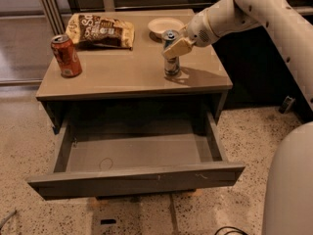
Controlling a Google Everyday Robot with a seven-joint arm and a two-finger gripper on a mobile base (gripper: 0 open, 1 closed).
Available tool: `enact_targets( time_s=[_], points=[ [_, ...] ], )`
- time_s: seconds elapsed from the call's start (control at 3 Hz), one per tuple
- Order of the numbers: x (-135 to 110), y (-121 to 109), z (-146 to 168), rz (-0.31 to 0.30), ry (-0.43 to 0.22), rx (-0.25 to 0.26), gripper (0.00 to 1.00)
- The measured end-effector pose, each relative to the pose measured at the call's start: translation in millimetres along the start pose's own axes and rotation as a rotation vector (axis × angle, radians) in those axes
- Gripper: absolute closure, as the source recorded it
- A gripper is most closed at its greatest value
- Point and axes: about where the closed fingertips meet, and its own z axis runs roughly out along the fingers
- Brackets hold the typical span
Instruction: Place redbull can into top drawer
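Note:
The redbull can (pixel 171 65), slim and silver with dark blue, stands upright on the right half of the table top (pixel 122 72). My gripper (pixel 175 47) reaches in from the right and is closing around the can's upper half; one beige finger (pixel 178 47) lies across its front. The can's base still rests on the table. The top drawer (pixel 137 177) below the table top is pulled wide open, and its inside is bare.
A red soda can (pixel 66 56) stands at the table's left edge. A chip bag (pixel 100 31) lies at the back left, and a small white bowl (pixel 165 25) sits at the back just behind the redbull can. My arm (pixel 274 13) spans the right side.

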Motion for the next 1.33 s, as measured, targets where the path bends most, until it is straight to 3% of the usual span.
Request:
enact_targets(
  time_s=[0.33, 0.67, 1.0, 1.33],
  points=[
    [0, 0, 0, 0.000, 0.000, 0.000, 0.89],
    [-1, 4, -2, 0.003, -0.009, -0.004, 1.00],
    [-9, 22, -14, 0.017, -0.060, -0.023, 1.00],
    [-21, 54, -40, 0.056, -0.150, -0.043, 1.00]
  ],
)
